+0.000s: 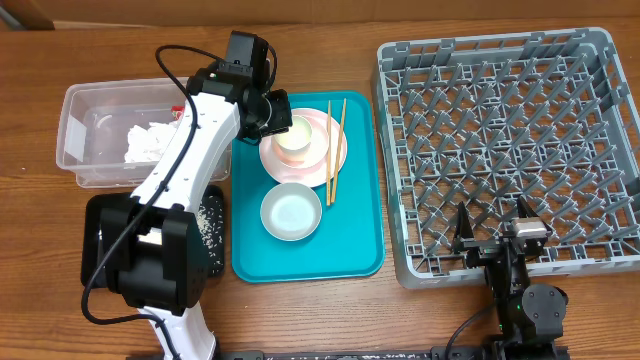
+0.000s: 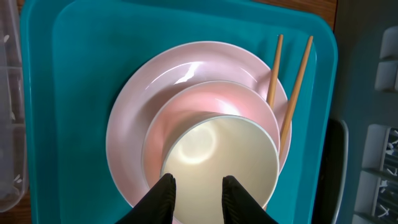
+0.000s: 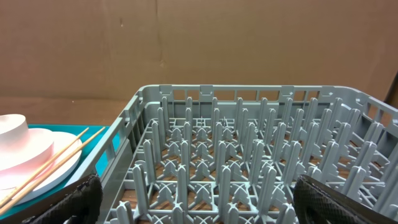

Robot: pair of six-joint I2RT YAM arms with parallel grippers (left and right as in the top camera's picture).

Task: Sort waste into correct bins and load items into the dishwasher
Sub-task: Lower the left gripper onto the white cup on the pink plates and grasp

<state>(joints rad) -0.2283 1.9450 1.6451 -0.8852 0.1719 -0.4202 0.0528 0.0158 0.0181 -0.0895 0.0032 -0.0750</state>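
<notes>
A round pale pink plate (image 2: 127,134) lies on the teal tray with a pink bowl (image 2: 171,118) on it and a small white cup (image 2: 217,152) nested in the bowl. Two wooden chopsticks (image 2: 292,87) rest across the plate's right rim. My left gripper (image 2: 198,178) hovers over the cup's left rim, its fingers narrowly open with only the cup's inside showing between them. A white bowl (image 1: 291,212) sits nearer on the tray. The white napkin (image 1: 150,140) lies in the clear tub (image 1: 90,105). My right gripper (image 3: 198,186) stands wide open over the dish rack (image 3: 249,162), holding nothing.
The teal tray (image 1: 355,250) sits between the bins and the grey rack (image 1: 510,140). The black tray (image 1: 100,235) lies front left, partly under my left arm, with whitish crumbs (image 1: 212,225) at its right end. Bare wooden table surrounds everything.
</notes>
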